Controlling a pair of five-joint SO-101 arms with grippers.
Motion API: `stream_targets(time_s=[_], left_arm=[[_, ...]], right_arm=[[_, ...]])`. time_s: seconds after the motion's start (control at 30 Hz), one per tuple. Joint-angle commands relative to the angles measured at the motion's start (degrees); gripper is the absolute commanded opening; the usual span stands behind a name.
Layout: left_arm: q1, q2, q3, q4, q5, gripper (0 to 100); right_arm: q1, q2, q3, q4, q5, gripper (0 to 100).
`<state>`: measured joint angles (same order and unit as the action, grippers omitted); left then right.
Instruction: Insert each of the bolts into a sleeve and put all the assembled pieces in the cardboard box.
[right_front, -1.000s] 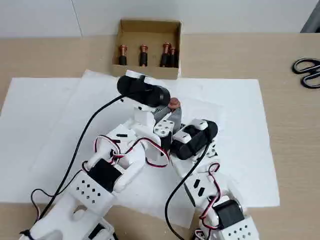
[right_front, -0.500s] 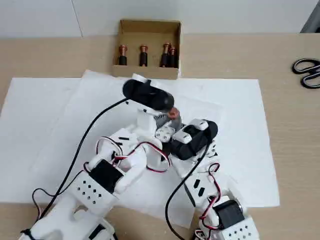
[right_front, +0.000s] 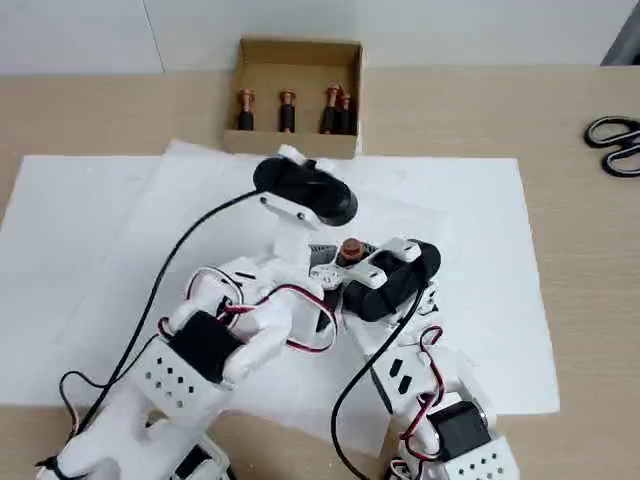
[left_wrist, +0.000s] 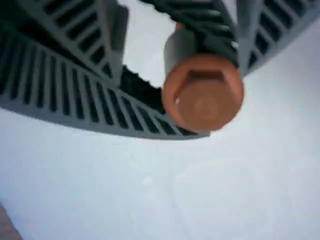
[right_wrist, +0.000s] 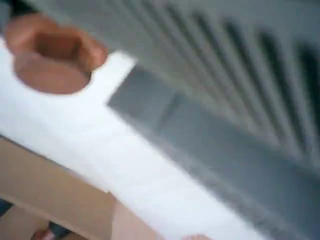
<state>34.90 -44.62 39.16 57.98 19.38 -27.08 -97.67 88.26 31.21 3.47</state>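
The left gripper is open around one copper-coloured bolt, the right gripper's ribbed fingers pressing either side just behind the hex-recessed head, above the white paper at mid-table. The right gripper sits just to the right of that bolt, closed on it. Four assembled pieces stand in the one cardboard box at the far edge, and one pair of scissors lies far right.

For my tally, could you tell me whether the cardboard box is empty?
Not empty: the cardboard box holds four copper-headed pieces in black sleeves, in a row.
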Motion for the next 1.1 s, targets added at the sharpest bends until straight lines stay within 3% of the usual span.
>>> stream_targets(time_s=[0.0, 0.17, 0.47, 0.63, 0.87, 1.07], left_arm=[[-2.64, -0.88, -8.84, 6.86, -0.35, 19], [-11.52, -0.88, -19.12, 17.93, -0.88, 23], [-35.78, -0.7, -17.98, 25.32, -20.13, 22], [-37.27, -0.79, -11.03, 25.32, -21.63, 22], [-37.27, -0.79, -9.63, 25.32, -21.27, 22], [-37.36, -0.79, -9.63, 25.58, -21.36, 22]], right_arm=[[0.04, -1.19, -1.14, -0.4, 0.26, 0.4], [0.13, -1.19, -1.14, -0.4, 0.26, 0.4], [6.2, 6.99, -14.59, -0.31, 0.35, 0.4], [6.55, 27.21, -31.47, -2.42, 0.26, 0.4], [7.96, 64.4, -56.88, -17.8, 0.62, 0.4], [9.1, 97.54, -84.22, -19.74, 0.62, 0.4]])
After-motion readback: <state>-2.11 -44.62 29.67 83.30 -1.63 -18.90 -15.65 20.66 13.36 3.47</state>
